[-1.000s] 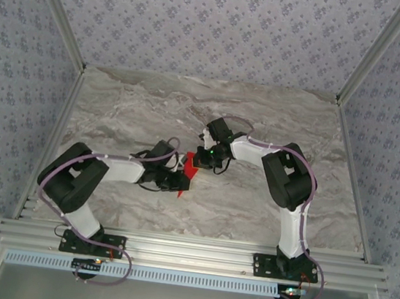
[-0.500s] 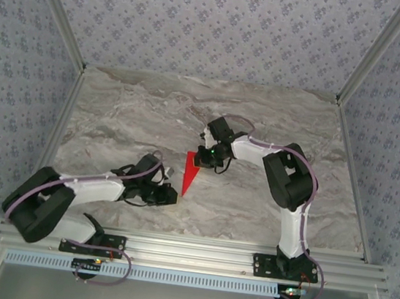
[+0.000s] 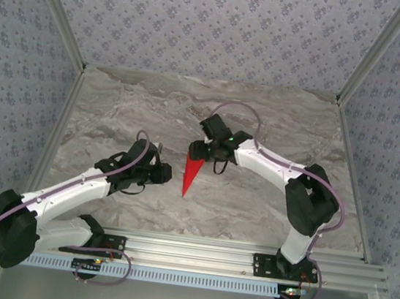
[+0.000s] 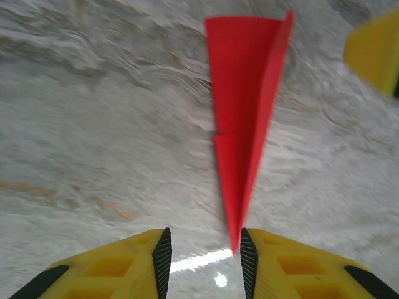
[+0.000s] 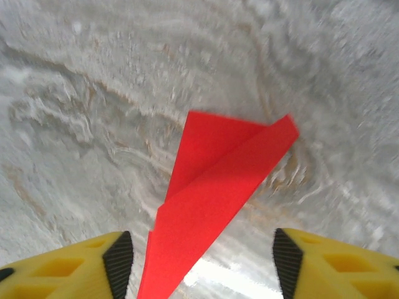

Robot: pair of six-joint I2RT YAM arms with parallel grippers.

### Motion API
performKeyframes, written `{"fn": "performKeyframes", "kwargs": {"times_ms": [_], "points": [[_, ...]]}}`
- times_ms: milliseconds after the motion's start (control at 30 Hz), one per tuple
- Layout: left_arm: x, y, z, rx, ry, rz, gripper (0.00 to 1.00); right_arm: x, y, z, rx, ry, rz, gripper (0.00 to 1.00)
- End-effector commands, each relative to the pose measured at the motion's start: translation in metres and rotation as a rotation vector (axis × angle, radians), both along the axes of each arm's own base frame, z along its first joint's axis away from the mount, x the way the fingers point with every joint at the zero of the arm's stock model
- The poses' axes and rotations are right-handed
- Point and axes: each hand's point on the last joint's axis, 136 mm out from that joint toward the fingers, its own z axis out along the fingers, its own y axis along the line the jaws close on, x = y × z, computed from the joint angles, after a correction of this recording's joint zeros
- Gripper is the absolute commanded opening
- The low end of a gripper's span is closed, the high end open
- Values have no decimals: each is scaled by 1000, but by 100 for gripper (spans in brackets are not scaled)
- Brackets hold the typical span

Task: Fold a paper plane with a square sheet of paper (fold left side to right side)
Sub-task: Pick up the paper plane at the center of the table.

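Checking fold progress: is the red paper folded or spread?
Folded: the paper plane lies as a slim pointed dart with layered flaps.

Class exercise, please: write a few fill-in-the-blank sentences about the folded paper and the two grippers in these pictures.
1. The paper plane is coloured ____.
2. It rests on the table, gripped by ____ of the two arms.
3. The jaws of the left gripper and the right gripper both stand ____.
Missing words: red; neither; open.

Slim red paper plane [image 3: 192, 172] on the marble tabletop [image 3: 277, 123], tip toward the near edge
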Motion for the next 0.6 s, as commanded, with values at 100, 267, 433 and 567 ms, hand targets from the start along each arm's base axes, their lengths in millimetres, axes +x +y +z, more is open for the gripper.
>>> {"fn": "performKeyframes", "kwargs": {"times_ms": [100,267,433,567], "points": [[7,26,-4,93,-36,99,37,-11,11,-24,-112,4,-66,69],[1,30,-13,90,-19,112,38,-14,23,-41,-155,31,-74,69],[-1,32,-14,88,-20,115,39,-18,14,-56,-201,61,-99,55],[0,32,-14,91,-19,114,39,-23,4,-50,-209,57,-106,37]]}}
